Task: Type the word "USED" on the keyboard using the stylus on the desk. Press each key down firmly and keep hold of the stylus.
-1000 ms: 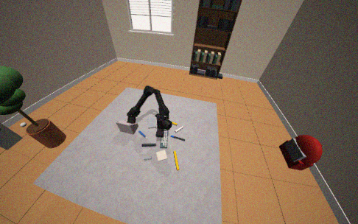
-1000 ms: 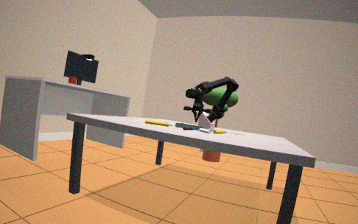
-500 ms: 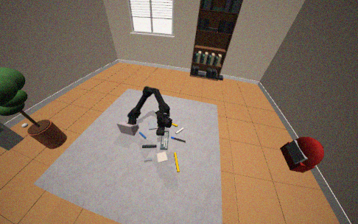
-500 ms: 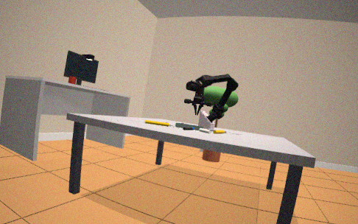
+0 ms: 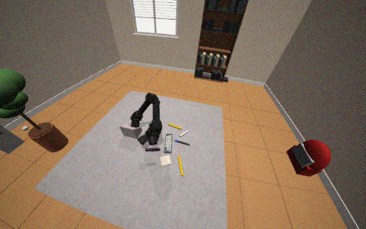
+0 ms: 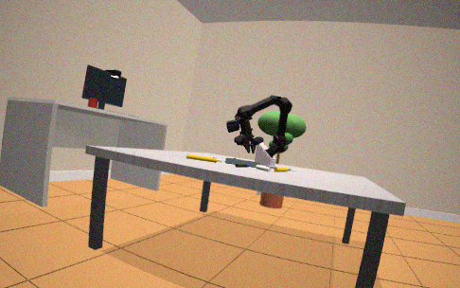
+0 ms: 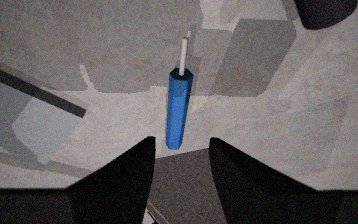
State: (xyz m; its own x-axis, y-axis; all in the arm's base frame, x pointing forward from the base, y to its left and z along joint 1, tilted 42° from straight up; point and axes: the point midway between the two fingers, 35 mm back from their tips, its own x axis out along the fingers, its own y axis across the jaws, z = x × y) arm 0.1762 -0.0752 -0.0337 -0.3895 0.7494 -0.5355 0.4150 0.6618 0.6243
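The arm (image 5: 156,109) (image 6: 259,105) arches over the desk (image 5: 109,166) (image 6: 331,182), its claw (image 5: 147,140) (image 6: 250,151) (image 7: 182,144) pointing down, part-way open and holding nothing. In the wrist view the blue stylus (image 7: 177,110) lies just ahead of the gap between the fingertips, long axis nearly straight, white tip towards twelve o'clock; the arm hides it from above. From the claw in the top view, the keyboard (image 5: 168,143) (image 6: 238,161) lies near at three o'clock, a black bar (image 5: 152,149) at about five, and a paper pad (image 5: 166,160) farther at four to five.

A bent black arm (image 5: 156,109) (image 6: 285,114), fingers pointing downward, parted, nothing between.
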